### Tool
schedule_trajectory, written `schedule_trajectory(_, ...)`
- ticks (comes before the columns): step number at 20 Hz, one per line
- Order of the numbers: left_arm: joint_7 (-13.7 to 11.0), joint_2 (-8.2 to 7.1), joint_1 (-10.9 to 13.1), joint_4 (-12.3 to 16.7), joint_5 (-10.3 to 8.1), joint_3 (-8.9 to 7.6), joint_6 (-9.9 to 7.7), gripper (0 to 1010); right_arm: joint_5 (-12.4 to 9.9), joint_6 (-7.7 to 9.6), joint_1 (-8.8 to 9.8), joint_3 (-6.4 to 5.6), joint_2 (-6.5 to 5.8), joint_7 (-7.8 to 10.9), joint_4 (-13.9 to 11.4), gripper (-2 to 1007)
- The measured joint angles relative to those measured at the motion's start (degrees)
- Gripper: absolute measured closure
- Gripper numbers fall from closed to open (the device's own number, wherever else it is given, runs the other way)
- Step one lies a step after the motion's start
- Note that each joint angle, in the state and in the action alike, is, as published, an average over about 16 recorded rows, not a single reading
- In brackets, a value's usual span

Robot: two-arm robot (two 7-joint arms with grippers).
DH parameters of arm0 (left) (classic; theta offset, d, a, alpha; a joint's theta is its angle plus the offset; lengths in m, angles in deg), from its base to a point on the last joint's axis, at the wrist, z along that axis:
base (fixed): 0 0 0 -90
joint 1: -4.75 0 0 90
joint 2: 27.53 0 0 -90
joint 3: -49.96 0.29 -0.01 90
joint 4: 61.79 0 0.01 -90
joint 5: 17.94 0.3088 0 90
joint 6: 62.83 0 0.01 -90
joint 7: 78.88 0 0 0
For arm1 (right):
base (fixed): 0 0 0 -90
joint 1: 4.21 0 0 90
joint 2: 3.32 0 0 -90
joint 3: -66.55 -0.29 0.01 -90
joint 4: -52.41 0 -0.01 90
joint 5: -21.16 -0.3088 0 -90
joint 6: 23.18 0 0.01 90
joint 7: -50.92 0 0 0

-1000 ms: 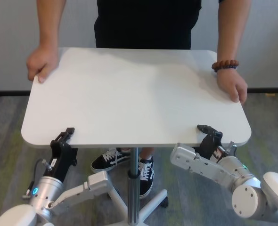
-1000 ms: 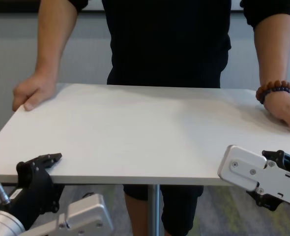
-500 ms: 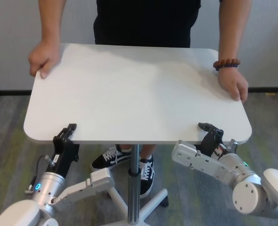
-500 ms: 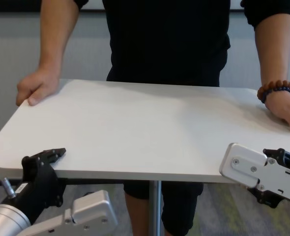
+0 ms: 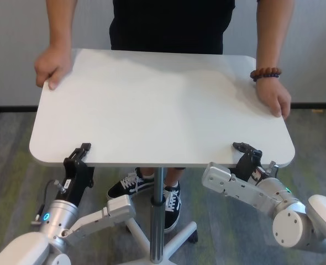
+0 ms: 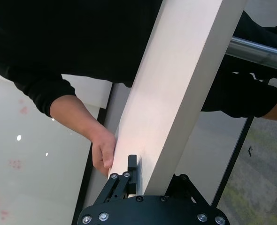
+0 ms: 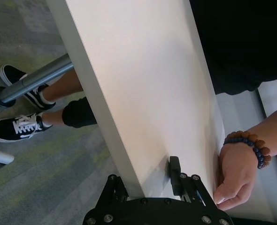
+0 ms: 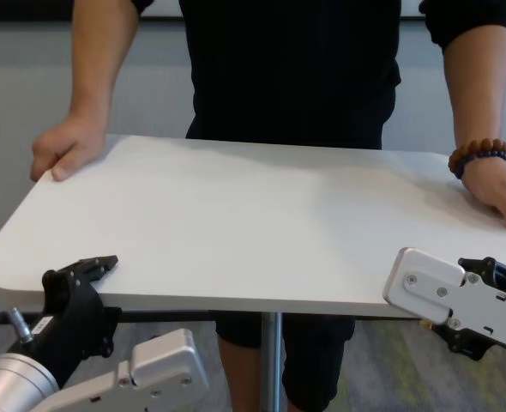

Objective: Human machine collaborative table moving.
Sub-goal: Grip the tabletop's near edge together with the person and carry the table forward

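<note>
The white table (image 5: 163, 105) stands on a slim metal pole (image 5: 157, 215); it also shows in the chest view (image 8: 262, 223). The human (image 5: 171, 25) in a black top stands at the far side with a hand on each far corner, a bead bracelet (image 5: 265, 73) on one wrist. My left gripper (image 5: 79, 157) is shut on the table's near edge at its left end, seen also in the left wrist view (image 6: 148, 180). My right gripper (image 5: 246, 153) is shut on the near edge at its right end, seen also in the right wrist view (image 7: 150, 183).
The table's white star base (image 5: 177, 234) stands on grey-green carpet, with the human's black sneakers (image 5: 146, 190) beside the pole. A pale wall is behind the human.
The table has shifted a little to the right and away from me, with both grippers and the human's hands moving along with it.
</note>
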Motion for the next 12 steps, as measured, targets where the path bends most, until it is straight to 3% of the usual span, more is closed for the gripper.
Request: schedule_trajectory(12, 0.3, 0.3, -0.6, -1.5, -0.21, 0.45, 0.15, 735, -0.2, -0.19, -0.47, 0.47, 0.01, -0.26, 0.7, 621)
